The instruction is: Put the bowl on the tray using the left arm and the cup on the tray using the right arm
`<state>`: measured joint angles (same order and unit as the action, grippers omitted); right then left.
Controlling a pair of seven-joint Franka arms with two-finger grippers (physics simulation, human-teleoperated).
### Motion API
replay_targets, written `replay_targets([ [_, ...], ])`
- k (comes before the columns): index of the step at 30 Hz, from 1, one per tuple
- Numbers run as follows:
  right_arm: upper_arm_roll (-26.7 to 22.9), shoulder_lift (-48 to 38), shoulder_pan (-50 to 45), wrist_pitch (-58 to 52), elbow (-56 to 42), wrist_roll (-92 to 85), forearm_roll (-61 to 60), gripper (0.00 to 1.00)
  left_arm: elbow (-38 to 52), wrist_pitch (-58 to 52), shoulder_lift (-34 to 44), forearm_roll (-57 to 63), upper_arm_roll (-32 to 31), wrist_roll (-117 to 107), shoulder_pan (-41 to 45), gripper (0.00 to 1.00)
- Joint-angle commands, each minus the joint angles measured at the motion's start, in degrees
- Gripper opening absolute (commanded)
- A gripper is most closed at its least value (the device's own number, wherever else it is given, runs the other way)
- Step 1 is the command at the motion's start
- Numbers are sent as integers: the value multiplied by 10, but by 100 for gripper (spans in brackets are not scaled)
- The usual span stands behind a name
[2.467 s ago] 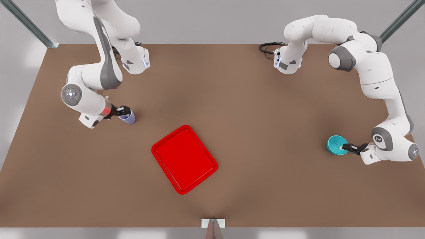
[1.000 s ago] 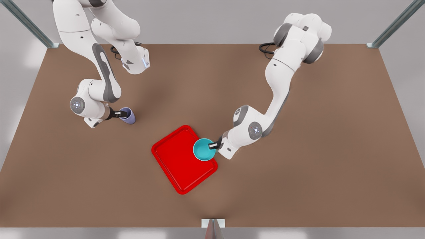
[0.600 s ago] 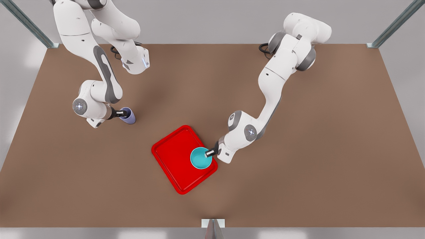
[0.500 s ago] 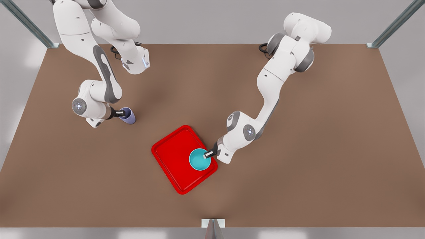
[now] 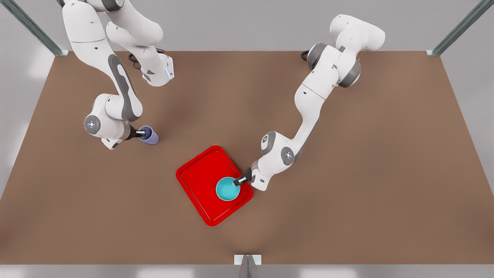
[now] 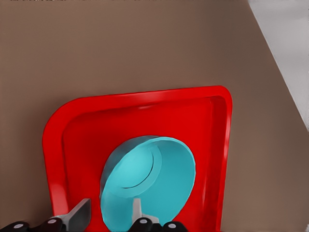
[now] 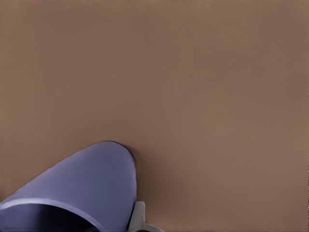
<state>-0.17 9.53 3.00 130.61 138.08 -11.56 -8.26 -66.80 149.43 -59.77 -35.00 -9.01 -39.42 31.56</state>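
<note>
The teal bowl (image 5: 227,190) is on the red tray (image 5: 197,179), inside the corner nearest the front view's right. My left gripper (image 5: 240,180) is open around the bowl's rim from that side. In the left wrist view one finger (image 6: 78,215) is outside the bowl (image 6: 154,174) and the other is inside it, with the tray (image 6: 145,113) beneath. The lavender cup (image 5: 149,136) stands on the table at the front view's left. My right gripper (image 5: 142,134) is shut on its rim. The right wrist view has the cup (image 7: 82,183) close up with one finger (image 7: 138,216) beside it.
The brown table (image 5: 347,173) has wide open surface to the front view's right of the tray and in front of it. Black cables (image 5: 313,57) lie at the back edge. A grey post (image 5: 247,265) stands at the front edge. Metal struts (image 5: 34,29) frame the back corners.
The left gripper has carried the bowl from the front view's far right to the tray and moved it inward over the tray's corner. The right gripper narrowed on the cup, which stayed put.
</note>
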Motion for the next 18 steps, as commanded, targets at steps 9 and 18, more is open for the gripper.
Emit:
replay_targets([
  [9,23,-3,-5,-8,-32,-5,3,21,-4,-471,176,159,256,272,-9,100],
  [18,29,66,-144,-168,-295,130,2,21,-74,-547,373,369,96,382,-217,100],
])
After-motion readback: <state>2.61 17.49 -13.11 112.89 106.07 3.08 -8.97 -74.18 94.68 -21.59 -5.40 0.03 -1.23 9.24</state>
